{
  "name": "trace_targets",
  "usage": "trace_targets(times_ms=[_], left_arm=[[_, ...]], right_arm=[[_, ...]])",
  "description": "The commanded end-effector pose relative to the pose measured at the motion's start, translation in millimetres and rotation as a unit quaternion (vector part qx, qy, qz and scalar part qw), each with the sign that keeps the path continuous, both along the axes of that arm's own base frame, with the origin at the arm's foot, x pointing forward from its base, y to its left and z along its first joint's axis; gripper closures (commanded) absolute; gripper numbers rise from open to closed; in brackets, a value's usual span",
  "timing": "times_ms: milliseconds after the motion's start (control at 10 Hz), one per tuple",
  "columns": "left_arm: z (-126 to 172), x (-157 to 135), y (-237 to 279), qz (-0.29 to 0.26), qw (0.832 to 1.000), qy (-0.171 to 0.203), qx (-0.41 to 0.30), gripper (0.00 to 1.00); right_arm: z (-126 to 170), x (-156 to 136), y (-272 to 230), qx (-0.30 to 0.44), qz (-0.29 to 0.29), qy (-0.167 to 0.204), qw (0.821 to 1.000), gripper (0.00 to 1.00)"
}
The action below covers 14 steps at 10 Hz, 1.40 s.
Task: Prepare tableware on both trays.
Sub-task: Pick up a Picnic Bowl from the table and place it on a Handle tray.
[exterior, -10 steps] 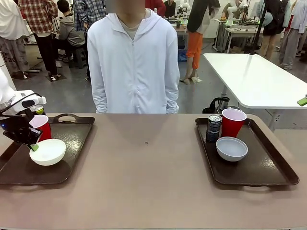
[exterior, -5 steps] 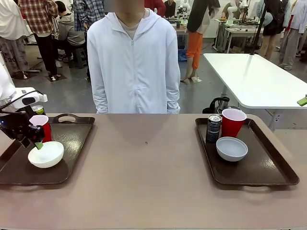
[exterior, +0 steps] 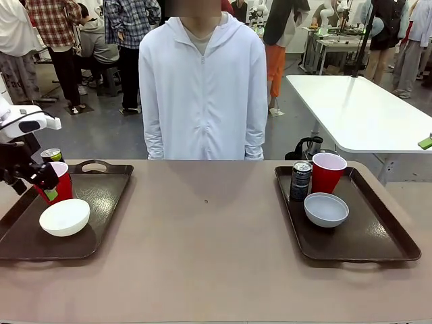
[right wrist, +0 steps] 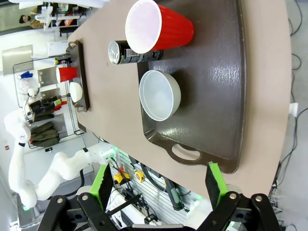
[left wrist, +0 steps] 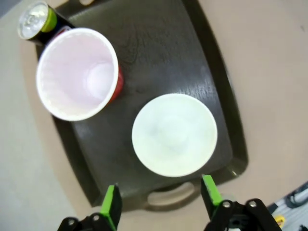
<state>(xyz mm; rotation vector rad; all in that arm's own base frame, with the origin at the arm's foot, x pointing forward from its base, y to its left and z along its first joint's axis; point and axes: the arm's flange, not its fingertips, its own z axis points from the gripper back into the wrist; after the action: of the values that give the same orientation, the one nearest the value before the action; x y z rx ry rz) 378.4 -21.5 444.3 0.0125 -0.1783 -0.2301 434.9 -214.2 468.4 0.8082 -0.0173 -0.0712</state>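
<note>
On the left tray (exterior: 101, 202) a white bowl (exterior: 65, 217) lies flat near the front, with a red cup (exterior: 61, 183) and a dark can (exterior: 52, 155) behind it. My left gripper (exterior: 46, 187) hovers open above the cup and bowl, holding nothing. Looking down between its green fingers (left wrist: 111, 211), I see the bowl (left wrist: 174, 134), cup (left wrist: 79, 72) and can (left wrist: 36, 19) on the tray (left wrist: 159, 48). The right tray (exterior: 378, 236) carries a can (exterior: 300, 180), red cup (exterior: 327, 172) and bowl (exterior: 326, 208). My right gripper (right wrist: 158, 185) is open, high above that tray (right wrist: 216, 96), bowl (right wrist: 160, 95), cup (right wrist: 154, 24) and can (right wrist: 127, 53).
A person in a white hooded jacket (exterior: 202, 88) stands at the far edge of the table, arms down. The brown tabletop (exterior: 209, 250) stretches bare between the trays. A white table (exterior: 358, 108) stands behind on the right.
My left gripper opened and let go of the white bowl, which settled flat on the left tray. The gripper then rose and drew back toward the cup. The person shifted slightly right.
</note>
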Motion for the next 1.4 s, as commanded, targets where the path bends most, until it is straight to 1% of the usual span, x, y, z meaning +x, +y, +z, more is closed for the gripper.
trace_targets(times_ms=[0, 200, 300, 400, 1100, 1200, 1300], left_arm=[[5.1, -34.3, -2.6, 0.010, 1.000, -0.001, 0.027, 0.00], [10.6, -38.3, -0.6, 0.028, 0.999, 0.021, 0.009, 0.00], [4.8, -33.1, 0.3, 0.056, 0.998, 0.014, 0.014, 0.00], [22.2, -23.1, -2.0, 0.011, 1.000, 0.011, 0.008, 0.00], [22.2, -23.1, -2.0, 0.011, 1.000, 0.011, 0.008, 0.00], [22.5, -24.0, -3.7, 0.019, 1.000, 0.014, 0.006, 0.00], [32.7, 0.7, 15.5, -0.010, 0.990, 0.115, -0.075, 0.00]], right_arm=[[0.6, 0.2, -0.2, 0.001, 0.003, 0.001, 1.000, 0.00], [0.6, 0.2, -0.2, 0.001, 0.003, 0.001, 1.000, 0.00], [0.6, 0.2, -0.2, 0.001, 0.003, 0.001, 1.000, 0.00], [0.6, 0.2, -0.2, 0.001, 0.003, 0.001, 1.000, 0.00], [0.6, 0.2, -0.2, 0.001, 0.003, 0.001, 1.000, 0.00], [0.6, 0.2, -0.2, 0.001, 0.003, 0.001, 1.000, 0.00], [0.6, 0.2, -0.2, 0.001, 0.003, 0.001, 1.000, 0.00]])
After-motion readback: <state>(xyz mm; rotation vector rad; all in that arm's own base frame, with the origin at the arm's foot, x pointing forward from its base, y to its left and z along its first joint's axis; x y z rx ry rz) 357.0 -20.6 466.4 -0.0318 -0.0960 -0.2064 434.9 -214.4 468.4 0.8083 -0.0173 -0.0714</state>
